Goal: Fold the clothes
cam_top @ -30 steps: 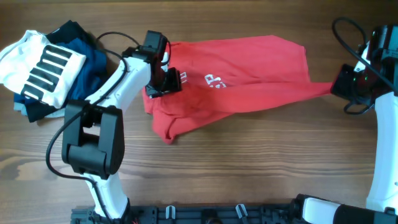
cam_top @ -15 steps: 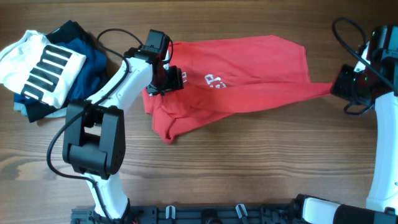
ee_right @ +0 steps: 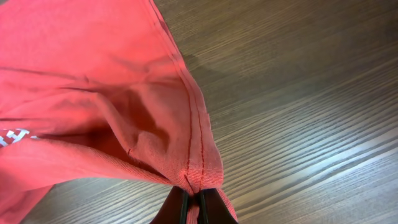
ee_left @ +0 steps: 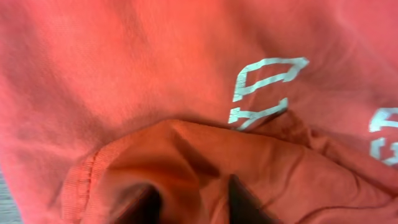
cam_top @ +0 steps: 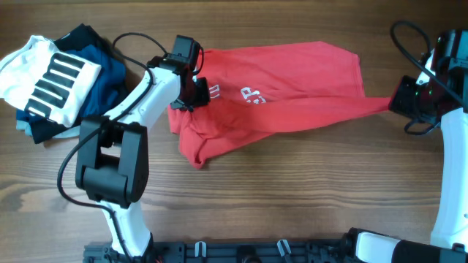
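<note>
The clothes, a red T-shirt (cam_top: 292, 80) with white lettering (cam_top: 251, 93), lie crumpled across the middle of the wooden table (cam_top: 292, 190). My left gripper (cam_top: 199, 93) presses down on the shirt's left part beside the letters. In the left wrist view its dark fingertips (ee_left: 239, 202) are closing around a raised fold of red cloth (ee_left: 124, 74), so the left gripper (ee_left: 193, 205) is not yet shut on it. My right gripper (cam_top: 395, 102) holds the shirt's stretched right corner. In the right wrist view the gripper (ee_right: 194, 208) is shut on the hemmed edge (ee_right: 196, 155), lifted well off the wood.
A pile of other garments sits at the far left: a white one with black stripes (cam_top: 47, 77) on top of navy and blue ones (cam_top: 110, 69). Black cables (cam_top: 409, 36) loop near the right arm. Bare wood (cam_top: 307, 197) lies in front of the shirt.
The left gripper's jaws, open over the shirt earlier, are now closing around a fold of red cloth. The right arm and the stretched corner have not moved.
</note>
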